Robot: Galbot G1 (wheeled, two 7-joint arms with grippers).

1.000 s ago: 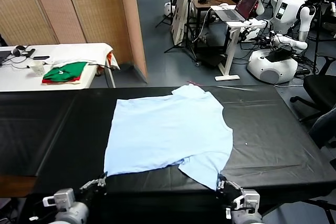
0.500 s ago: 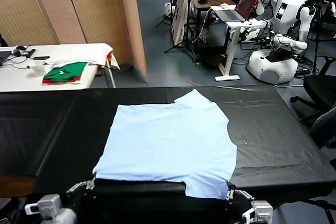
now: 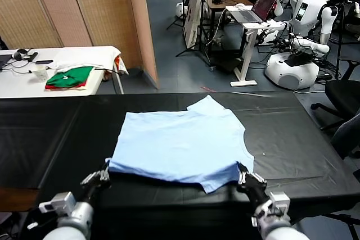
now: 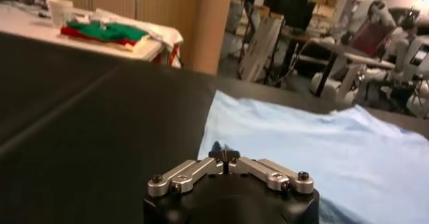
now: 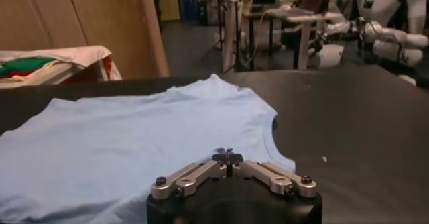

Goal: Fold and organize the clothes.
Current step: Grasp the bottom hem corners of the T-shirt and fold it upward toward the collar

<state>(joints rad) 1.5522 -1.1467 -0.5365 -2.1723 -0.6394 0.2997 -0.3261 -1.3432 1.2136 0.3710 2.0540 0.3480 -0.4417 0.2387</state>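
I see my left gripper (image 3: 105, 173) at the near left corner of the T-shirt (image 3: 180, 141), jaws pinched tight on the hem. My right gripper (image 3: 243, 174) mirrors it at the near right corner, also clamped on the fabric, both arms reaching forward low.

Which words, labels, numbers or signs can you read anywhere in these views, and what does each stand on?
No text can be read in any view.
T-shirt: the side showing is plain, with no lettering in sight.
Green garment on the white table: a white mark, too small to read.
Laptop screen: too small to read.
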